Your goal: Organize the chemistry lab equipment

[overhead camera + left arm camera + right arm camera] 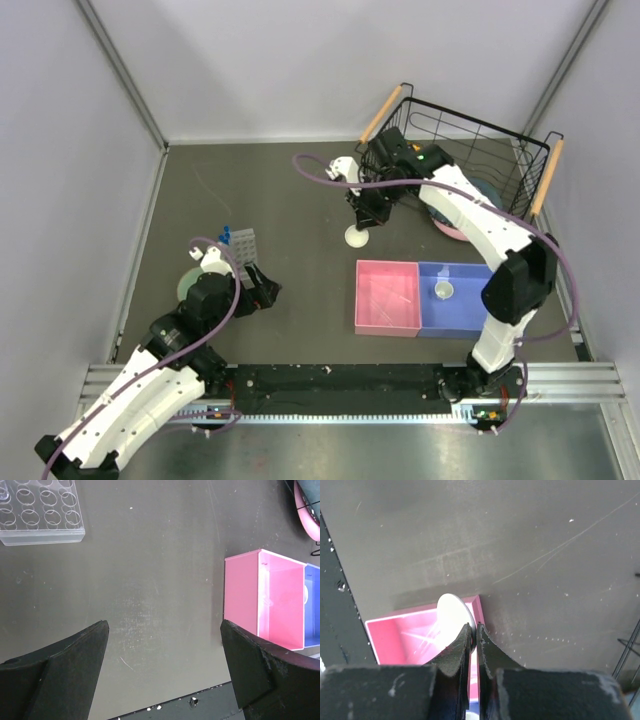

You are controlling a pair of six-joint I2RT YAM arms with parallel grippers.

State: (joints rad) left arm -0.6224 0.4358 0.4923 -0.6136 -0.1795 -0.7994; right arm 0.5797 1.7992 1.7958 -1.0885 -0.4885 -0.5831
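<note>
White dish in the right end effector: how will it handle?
Likely light and stiff: the white dish shows no bending though the right end effector pinches only its rim. That edge grip may let it pivot or slip. Dropped edgewise, it could roll.

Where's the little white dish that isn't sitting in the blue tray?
In the top view, the white dish is near mid-table, pinched by its rim in the right hand, just beyond the pink tray's far left corner.

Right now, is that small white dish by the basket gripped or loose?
Gripped: the right gripper is shut on the rim of the white dish, seen from the wrist camera.
</note>
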